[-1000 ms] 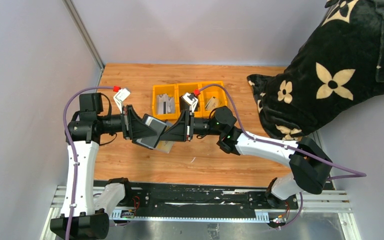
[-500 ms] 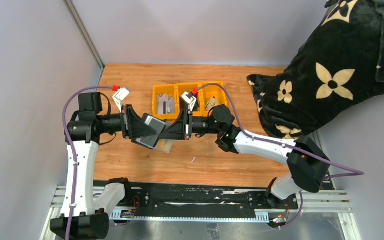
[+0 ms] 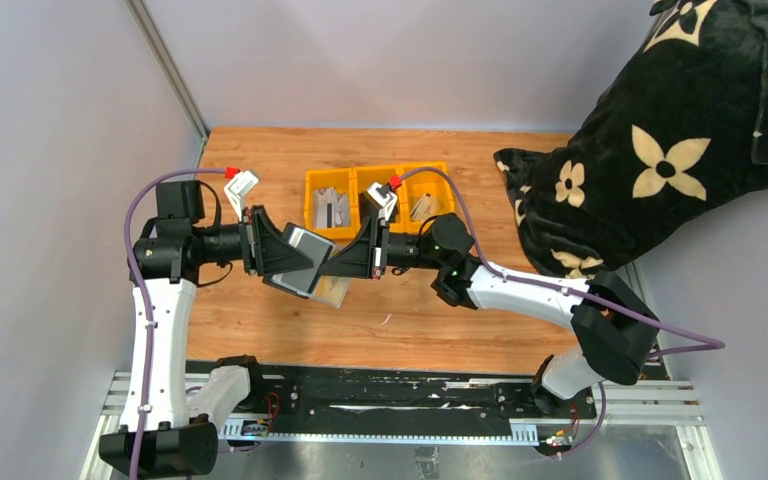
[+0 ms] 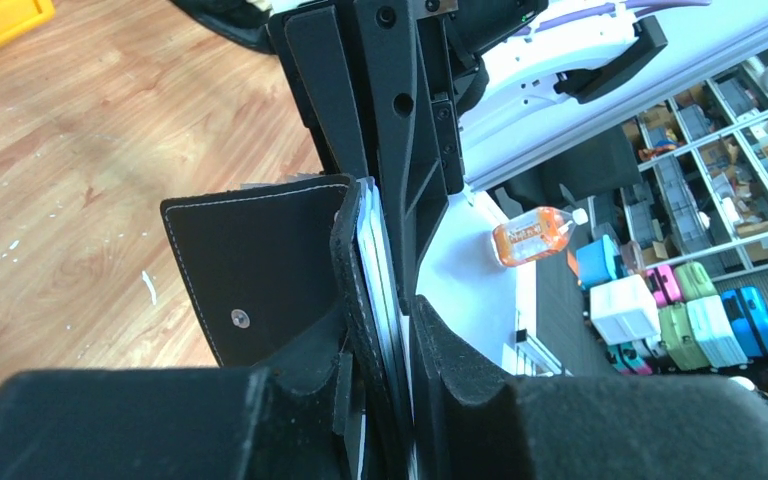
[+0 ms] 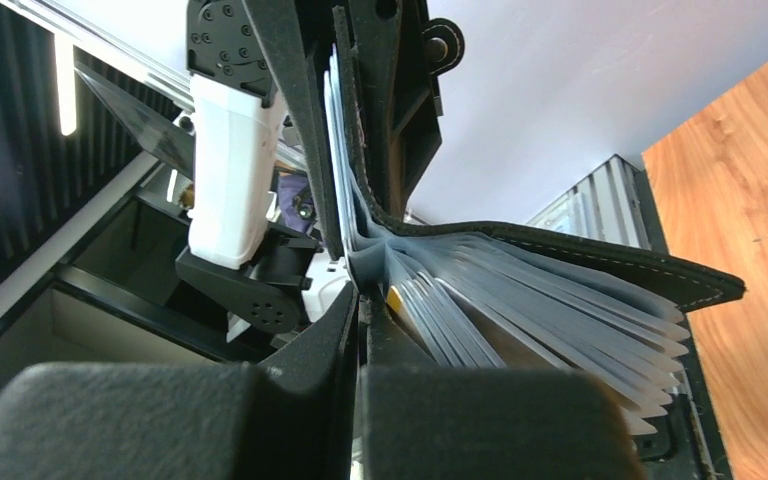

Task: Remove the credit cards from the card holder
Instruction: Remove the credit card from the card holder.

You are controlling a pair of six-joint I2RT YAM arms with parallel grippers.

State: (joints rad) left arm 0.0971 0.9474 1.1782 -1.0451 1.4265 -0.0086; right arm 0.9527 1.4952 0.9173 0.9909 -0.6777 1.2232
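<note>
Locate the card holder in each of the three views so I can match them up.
Top external: the card holder is left of centre, just below the yellow tray.
Left wrist: centre-left, its black flap with the snap facing the camera.
Right wrist: centre to lower right, opened out with clear sleeves fanned.
Shared landmark: the wooden tabletop.

Left arm (image 3: 165, 330) and right arm (image 3: 525, 290): identical build, glossy white link shells, matte black joint housings. Bases (image 3: 160, 452) black and blocky. Purple cable (image 3: 143, 300) runs along each arm to a red connector (image 3: 232, 174) by a white wrist bracket (image 3: 244, 186). Small green light (image 3: 457, 270) on a right-arm joint. Fingers (image 4: 400, 150): black, angular, wedge-shaped plates with recessed socket screws (image 4: 388, 17); pads (image 4: 460, 362) faced in dark, coarse foam.
</note>
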